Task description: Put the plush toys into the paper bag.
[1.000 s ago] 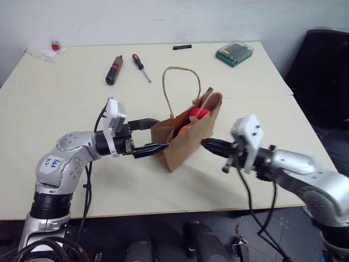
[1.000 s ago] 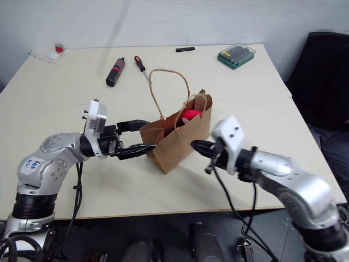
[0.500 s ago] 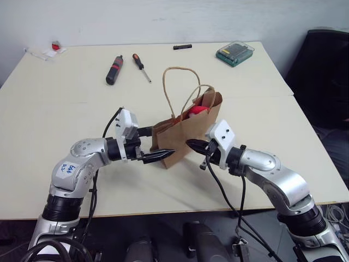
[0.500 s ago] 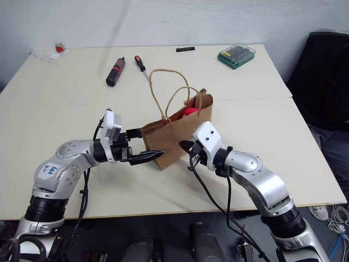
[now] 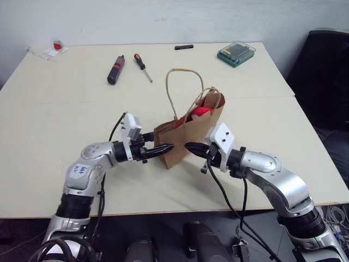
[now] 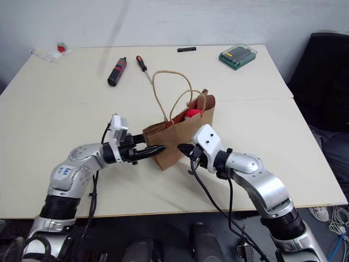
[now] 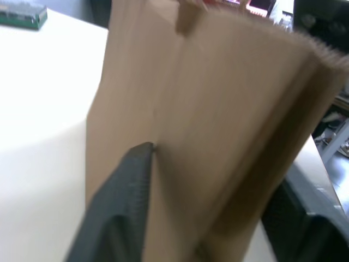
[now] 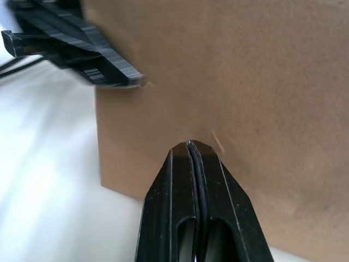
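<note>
Bracing paper bag [image 5: 188, 136], red plush toy [image 5: 200, 112] inside, from 2 sides: closed-tipped right gripper [image 5: 188, 146], left gripper [image 5: 166, 148] of unclear spread.

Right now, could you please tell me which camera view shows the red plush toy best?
The left eye view: the red plush toy peeks from the paper bag mouth. The right eye view shows a smaller red patch behind the handles. The wrist views show the bag's wall.

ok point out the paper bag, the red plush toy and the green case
paper bag [image 5: 182, 143]: left eye view, its front wall
red plush toy [image 5: 199, 112]: left eye view, top showing at the bag's mouth
green case [image 5: 235, 53]: left eye view, its lid
</note>
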Controlling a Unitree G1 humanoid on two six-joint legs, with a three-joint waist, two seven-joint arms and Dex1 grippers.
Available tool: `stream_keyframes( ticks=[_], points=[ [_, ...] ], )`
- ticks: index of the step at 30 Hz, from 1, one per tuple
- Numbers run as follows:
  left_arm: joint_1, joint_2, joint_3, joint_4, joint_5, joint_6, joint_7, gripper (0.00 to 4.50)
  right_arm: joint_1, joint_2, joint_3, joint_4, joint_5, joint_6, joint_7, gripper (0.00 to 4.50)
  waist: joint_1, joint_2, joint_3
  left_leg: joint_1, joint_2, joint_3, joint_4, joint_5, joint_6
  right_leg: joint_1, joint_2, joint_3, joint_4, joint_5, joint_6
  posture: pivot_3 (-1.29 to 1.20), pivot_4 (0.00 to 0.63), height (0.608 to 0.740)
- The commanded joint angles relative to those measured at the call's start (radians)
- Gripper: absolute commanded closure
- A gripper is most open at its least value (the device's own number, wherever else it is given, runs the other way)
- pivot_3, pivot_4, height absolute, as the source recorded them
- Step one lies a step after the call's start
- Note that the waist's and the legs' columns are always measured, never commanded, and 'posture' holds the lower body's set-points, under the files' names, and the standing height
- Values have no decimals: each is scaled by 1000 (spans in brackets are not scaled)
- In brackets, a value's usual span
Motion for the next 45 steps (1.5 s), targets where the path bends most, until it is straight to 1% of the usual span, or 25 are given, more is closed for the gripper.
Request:
stream_keyframes(
  ticks=[1,4,5,6,9,10,11,13,14,16,18,20,23,26,29,31,33,34,35,37,39,40,41,43,45],
  points=[
    [-28,-23,-16,29,26,-52,-10,3258,19,-8,-47,-49,-6,-34,14,4500,-2,0,0,0,0,0,0,0,0,0,0,0,0,0,0,0,150,740],
    [-78,-38,-41,119,58,-105,-57,4234,50,-38,-105,-104,-12,-28,2,4500,0,0,0,0,0,0,0,0,0,0,0,0,0,0,0,0,150,740],
    [-101,-39,-48,155,61,-119,-90,4474,64,-57,-143,-131,9,-8,6,4500,3,0,0,0,0,0,0,0,0,0,0,0,0,0,0,0,150,740],
    [-122,-37,-56,186,58,-127,-132,4474,82,-78,-187,-162,37,12,13,4500,8,0,0,0,-1,0,0,0,0,0,0,0,0,0,0,0,150,740],
    [-190,-15,-82,267,27,-130,-322,4500,169,-161,-371,-286,179,90,65,3901,20,0,0,0,-1,0,0,0,0,1,0,0,-1,0,1,0,150,740],
    [-222,-12,-90,305,30,-131,-368,4500,206,-191,-442,-325,236,114,83,3615,24,0,0,-1,-1,0,0,0,0,0,0,-1,-1,0,1,0,150,740],
    [-255,-11,-99,345,36,-136,-411,4500,247,-222,-520,-360,299,139,103,3261,25,0,0,-1,-1,-1,0,0,0,1,1,-1,-2,0,0,0,150,740],
    [-334,-21,-122,455,76,-190,-488,4500,364,-290,-728,-428,444,185,170,2578,28,0,0,-1,-1,-1,0,0,0,1,1,-1,-2,0,0,0,150,740],
    [-371,-31,-131,515,97,-226,-518,4500,423,-320,-830,-449,499,208,201,2208,28,0,0,0,-1,-2,0,0,0,3,2,-1,-3,0,1,0,150,740],
    [-430,-52,-143,620,130,-291,-562,4500,519,-358,-988,-463,573,242,232,1538,27,-1,0,1,-2,-5,1,0,1,6,2,-2,-4,1,1,0,150,740],
    [-482,-78,-150,723,166,-361,-599,4500,600,-372,-1119,-465,627,263,242,841,22,-2,0,2,-2,-6,1,-1,1,8,2,-1,-5,1,2,0,150,740],
    [-518,-99,-163,814,212,-453,-624,4500,671,-366,-1207,-467,653,268,250,119,23,-3,0,2,-2,-6,1,-1,2,9,3,0,-6,1,3,0,150,740],
    [-552,-122,-168,910,265,-538,-621,4500,731,-350,-1240,-466,649,248,229,55,20,-4,0,2,-2,-6,0,-1,2,9,3,0,-6,1,3,0,150,740],
    [-571,-124,-160,959,295,-546,-594,4500,753,-342,-1218,-458,638,223,216,55,23,-5,0,2,-2,-7,0,-1,2,9,2,0,-6,1,3,0,150,740],
    [-558,-83,-132,905,275,-466,-616,3904,766,-353,-1194,-436,628,205,234,0,22,-5,0,2,-2,-7,0,-1,3,9,2,0,-6,1,3,0,150,740],
    [-524,-20,-116,815,256,-399,-639,3314,765,-374,-1188,-408,630,197,262,0,18,-5,0,2,-2,-7,0,-1,3,8,3,0,-6,1,3,0,150,740],
    [-469,83,-84,658,210,-266,-656,2661,751,-408,-1182,-364,628,190,302,0,9,-5,0,2,-1,-7,0,-1,3,7,3,0,-5,1,3,0,150,740],
    [-438,144,-59,567,173,-173,-657,2354,739,-429,-1176,-334,625,187,325,0,4,-5,0,2,-1,-7,0,-1,2,7,3,0,-4,1,2,0,150,740],
    [-414,185,-42,498,145,-106,-651,2088,730,-442,-1172,-315,623,185,341,0,-1,-5,0,2,0,-7,0,-1,2,7,3,0,-4,1,2,0,150,740],
    [-331,322,39,318,51,82,-631,1409,696,-486,-1153,-249,619,182,384,0,-1,-6,1,2,0,-9,-1,-1,2,7,2,-1,-4,1,1,0,150,740],
    [-246,433,124,180,-25,209,-604,760,657,-518,-1138,-191,625,183,415,0,-1,-6,0,1,0,-9,-1,-1,2,7,1,-2,-4,0,1,0,150,740],
    [-214,465,156,133,-51,245,-586,438,643,-527,-1135,-170,628,184,427,0,-1,-6,1,1,0,-10,0,-1,2,7,1,-3,-4,0,1,0,150,740],
    [-175,511,214,89,-82,295,-565,151,605,-541,-1127,-128,644,189,430,0,1,-6,1,1,0,-10,0,-1,2,7,0,-3,-4,0,1,0,150,740],
    [-110,580,314,21,-144,383,-540,70,534,-564,-1111,-55,667,202,433,0,9,-6,1,1,-1,-11,0,-1,2,8,-1,-4,-4,0,1,0,150,740],
    [-52,605,390,-41,-184,424,-499,70,482,-582,-1094,4,673,212,445,0,14,-6,1,2,-2,-11,1,-1,3,8,-1,-4,-4,0,2,0,150,740]
  ],
)
